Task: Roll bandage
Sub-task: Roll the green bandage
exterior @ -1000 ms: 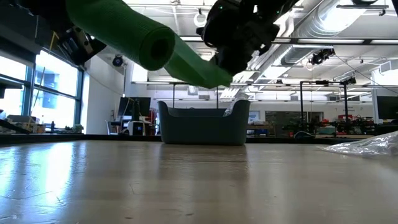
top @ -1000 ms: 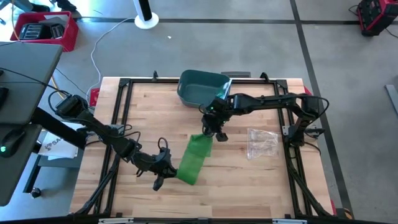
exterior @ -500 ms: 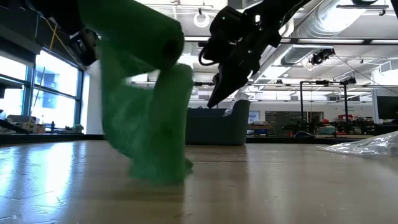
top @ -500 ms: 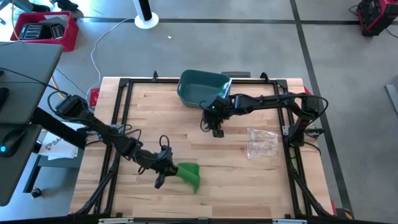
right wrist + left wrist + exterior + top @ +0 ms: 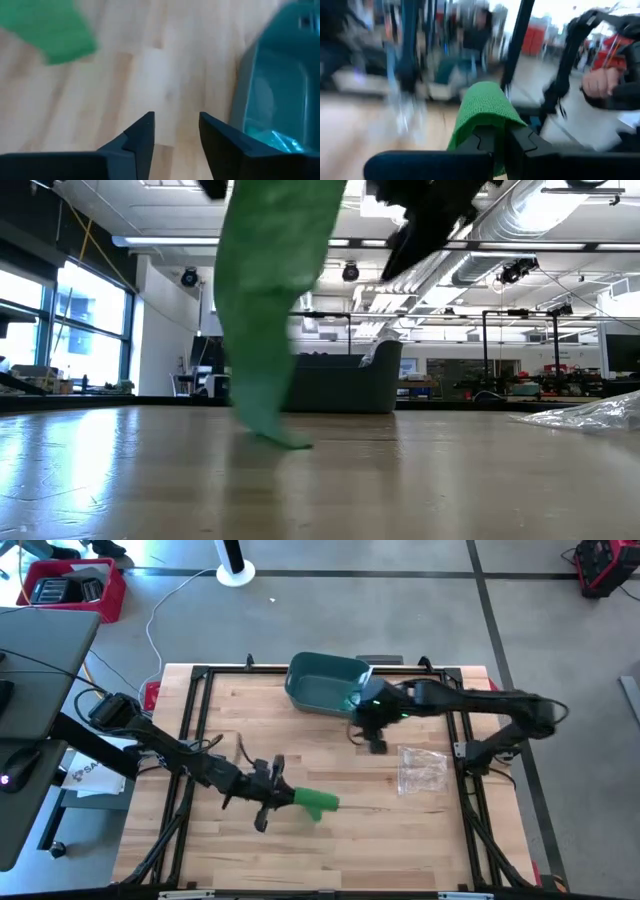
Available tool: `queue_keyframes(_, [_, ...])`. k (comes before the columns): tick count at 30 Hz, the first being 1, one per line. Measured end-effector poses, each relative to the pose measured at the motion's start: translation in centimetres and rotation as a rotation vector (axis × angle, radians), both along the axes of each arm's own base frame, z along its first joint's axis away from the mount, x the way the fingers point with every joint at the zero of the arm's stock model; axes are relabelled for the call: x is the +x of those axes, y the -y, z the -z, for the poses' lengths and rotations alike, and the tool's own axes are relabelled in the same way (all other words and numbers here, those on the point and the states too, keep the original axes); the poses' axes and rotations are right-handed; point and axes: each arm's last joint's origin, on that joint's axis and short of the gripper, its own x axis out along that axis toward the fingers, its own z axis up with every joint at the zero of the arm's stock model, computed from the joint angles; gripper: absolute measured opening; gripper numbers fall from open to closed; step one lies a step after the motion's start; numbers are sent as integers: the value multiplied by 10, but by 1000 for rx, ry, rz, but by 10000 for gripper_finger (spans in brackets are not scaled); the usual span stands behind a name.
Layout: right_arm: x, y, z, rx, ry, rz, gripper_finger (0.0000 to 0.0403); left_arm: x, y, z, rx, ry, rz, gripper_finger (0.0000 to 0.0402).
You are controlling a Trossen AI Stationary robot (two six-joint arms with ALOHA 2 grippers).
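Bandage (image 5: 317, 803), lower centre, clenched by left gripper (image 5: 272, 795); tail hangs, presumably for rolling. Right gripper (image 5: 371, 740) empty, jaws apart, above centre.

Quick count of what's on the bench

One green bandage (image 5: 316, 803), one teal bin (image 5: 323, 682), one clear plastic bag (image 5: 421, 769), all on one wooden table (image 5: 400, 830). Two arms, so two grippers: left gripper (image 5: 278, 797), right gripper (image 5: 374, 743). One red crate (image 5: 74, 585) sits on the floor.

Green bandage (image 5: 317, 803) (knit-textured) — teal bin (image 5: 322, 682).
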Motion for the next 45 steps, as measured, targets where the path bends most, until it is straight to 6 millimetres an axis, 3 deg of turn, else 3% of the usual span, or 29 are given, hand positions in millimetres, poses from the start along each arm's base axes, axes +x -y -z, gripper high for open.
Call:
queue_keyframes(4, [-38,-33,-41,-21,106,-173,140,0,-6,-17,108,186,-78,5])
queue_keyframes(9, [-85,-69,-78,-21,358,-323,139,0,-15,-23,135,229,-266,5])
queue_keyframes(12, [-105,-82,-69,27,539,-356,139,1,-21,-23,97,207,-384,5])
queue_keyframes(15, [-114,-88,-38,96,708,-328,139,3,-26,-23,70,198,-422,5])
queue_keyframes(19, [-108,-89,-1,100,915,-252,139,5,-32,-23,33,199,-440,5])
queue_keyframes(24, [-89,-88,17,96,964,-198,143,8,-39,-21,-22,184,-456,5])
queue_keyframes(35, [-48,-89,7,21,850,-203,208,10,-41,-15,-70,134,-438,5])
queue_keyframes(45, [-30,-90,4,0,799,-134,213,10,-40,-15,-72,140,-395,5])
